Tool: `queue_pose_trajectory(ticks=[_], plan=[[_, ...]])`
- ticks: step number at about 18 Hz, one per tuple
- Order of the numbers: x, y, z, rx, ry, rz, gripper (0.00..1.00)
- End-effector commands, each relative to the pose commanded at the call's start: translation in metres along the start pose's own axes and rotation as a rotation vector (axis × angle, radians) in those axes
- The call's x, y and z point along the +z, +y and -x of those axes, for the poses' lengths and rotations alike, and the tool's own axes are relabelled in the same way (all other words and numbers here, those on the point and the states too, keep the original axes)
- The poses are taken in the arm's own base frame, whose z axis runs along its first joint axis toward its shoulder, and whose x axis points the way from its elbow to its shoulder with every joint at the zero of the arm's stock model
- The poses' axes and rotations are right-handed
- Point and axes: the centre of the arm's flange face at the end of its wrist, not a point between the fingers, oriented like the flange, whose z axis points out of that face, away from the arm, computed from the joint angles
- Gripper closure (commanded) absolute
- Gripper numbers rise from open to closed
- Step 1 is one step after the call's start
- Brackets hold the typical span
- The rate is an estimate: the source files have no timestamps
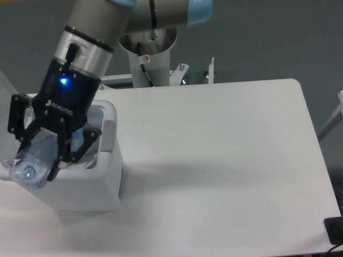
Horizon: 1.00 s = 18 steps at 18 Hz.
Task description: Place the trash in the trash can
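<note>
My gripper (43, 160) hangs over the open white trash can (104, 184) at the table's left, shut on a crushed clear plastic bottle (35, 163). The bottle tilts, with its cap end at the lower left, over the can's front rim. The arm and gripper hide most of the can's inside and its lid. The can's grey side panel (108, 134) shows at its right. A whitish piece of trash shows inside the can, right of the gripper.
The white table (225, 176) stretches to the right of the can. The arm's base column (147, 59) stands behind the table's far edge. A dark object (335, 230) sits at the table's lower right corner.
</note>
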Motion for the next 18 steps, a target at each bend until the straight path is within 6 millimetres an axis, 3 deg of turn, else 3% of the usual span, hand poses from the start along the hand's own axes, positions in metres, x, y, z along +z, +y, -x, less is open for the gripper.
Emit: queue_pose_trajectory(ticks=[1, 6, 10, 11, 15, 17, 18], plan=[[0.0, 0.002, 0.0, 0.003, 0.001, 0.004, 0.01], [-0.014, -0.003, 0.003, -0.062, -0.015, -0.015, 0.0], [-0.071, -0.016, 0.034, -0.177, -0.103, -0.087, 0.0], [-0.085, -0.016, 0.049, -0.191, -0.14, -0.1, 0.0], [-0.134, 0.004, 0.144, -0.275, -0.306, -0.121, 0.0], [-0.156, 0.025, 0.184, -0.182, -0.404, -0.044, 0.0], [-0.169, 0.033, 0.194, -0.139, -0.493, 0.03, 0.0]])
